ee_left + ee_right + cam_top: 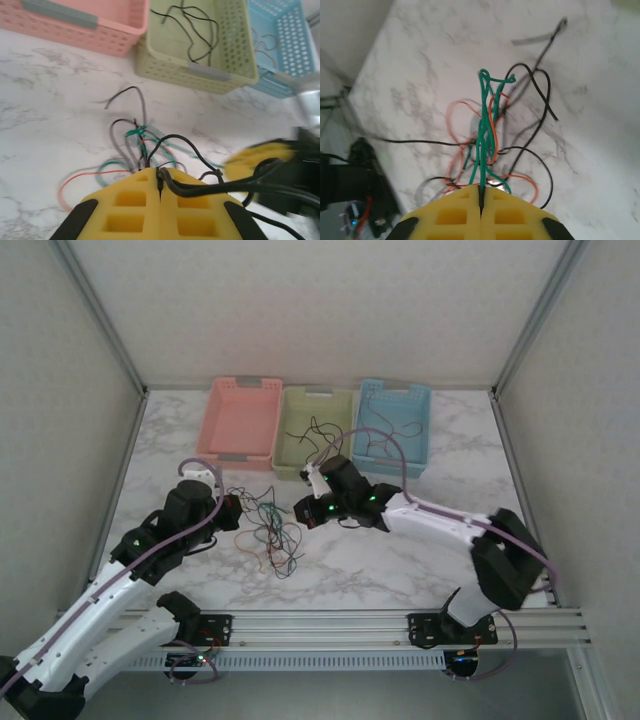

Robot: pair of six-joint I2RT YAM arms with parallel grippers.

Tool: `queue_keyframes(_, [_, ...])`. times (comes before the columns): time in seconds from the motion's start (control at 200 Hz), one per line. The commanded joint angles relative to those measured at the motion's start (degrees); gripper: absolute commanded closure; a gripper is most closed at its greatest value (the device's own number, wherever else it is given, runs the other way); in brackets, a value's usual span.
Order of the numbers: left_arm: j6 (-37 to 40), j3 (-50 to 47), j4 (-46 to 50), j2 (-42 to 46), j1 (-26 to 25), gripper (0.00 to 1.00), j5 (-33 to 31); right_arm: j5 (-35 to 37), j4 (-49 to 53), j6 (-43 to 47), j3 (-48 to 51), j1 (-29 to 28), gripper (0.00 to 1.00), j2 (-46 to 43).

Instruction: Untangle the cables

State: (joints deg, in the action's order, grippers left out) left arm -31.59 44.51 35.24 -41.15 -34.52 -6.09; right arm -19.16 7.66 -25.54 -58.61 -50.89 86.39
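Observation:
A tangle of black, green and orange-red cables (272, 532) lies on the marble table between my two grippers. My left gripper (233, 512) sits at the tangle's left edge. Its yellow jaws (161, 174) are shut on a black cable (200, 186) that runs off to the right. My right gripper (306, 508) is at the tangle's right edge and is shut (481, 191) on a green cable (483, 125) that rises out of the knot. Loops of orange cable (454, 125) and black cable (542, 100) spread around it on the table.
Three baskets stand in a row at the back: pink (240, 425), green (300, 415) with loose black cables in it, blue (415, 405) with dark red cables. An aluminium rail (330, 625) runs along the near edge.

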Motion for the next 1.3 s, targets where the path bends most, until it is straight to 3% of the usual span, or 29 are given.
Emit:
queue_keyframes(0.0, [-1.4, 0.6, 3.0, 0.6, 1.0, 1.00, -5.6, 2.9, 7.7, 4.6, -5.5, 1.6, 1.00, -8.9])
queue_keyframes(0.33, [-2.3, 4.3, 8.9, -0.9, 2.5, 1.00, -13.4, 3.4, 19.4, 6.9, -10.2, 11.6, 1.00, -23.5])
queue_keyframes(0.611, [-0.5, 8.8, 13.0, 0.2, 4.2, 1.00, -17.4, -0.7, 28.8, 10.2, -12.0, 17.6, 1.00, -27.3])
queue_keyframes(0.941, [0.8, 4.8, 0.3, -2.5, 4.2, 1.00, 4.6, -9.7, 19.0, 2.6, -7.3, 17.6, 1.00, -25.8])
queue_keyframes(1.297, [3.2, 8.3, -4.6, -2.8, 4.2, 1.00, 26.0, -9.4, 16.9, 2.2, -2.7, 17.6, 1.00, -25.0])
